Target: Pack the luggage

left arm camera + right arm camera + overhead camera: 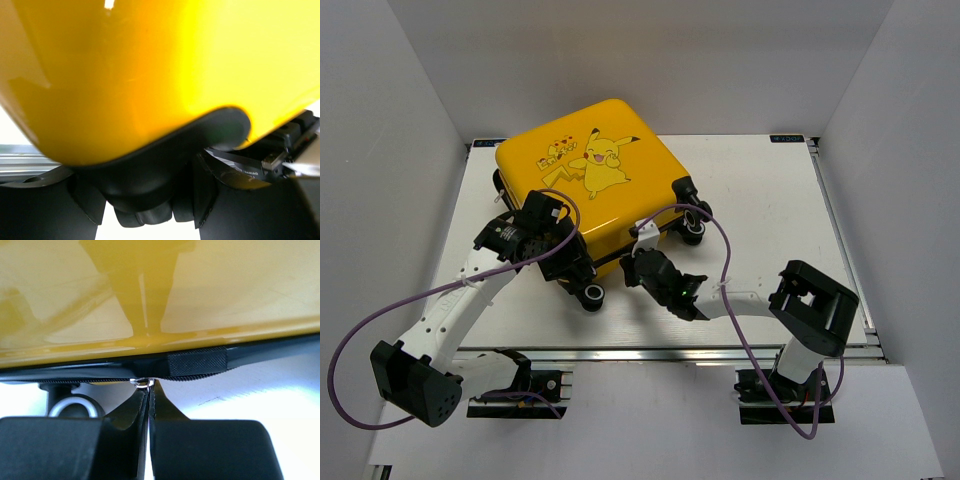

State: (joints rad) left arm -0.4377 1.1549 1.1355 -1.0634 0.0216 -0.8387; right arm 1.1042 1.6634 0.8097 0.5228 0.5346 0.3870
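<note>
My right pincer (148, 390) is closed, its two fingers pressed flat together; the tips sit right at a small silver metal piece (144, 382) on the black zipper trim (280, 347), though I cannot tell whether they have it pinched; a wheel (72, 407) shows just to the left. My left pincer (145, 200) stands part-way open, its fingers either side of a black moulded part (150, 170) under the yellow shell at the case's near-left corner; it most likely grips that part. The luggage (582, 185) lies flat and closed on the table (760, 210), towards the far left, Pikachu print facing up, wheels along its near-right side; whatever is inside it is hidden from me.
</note>
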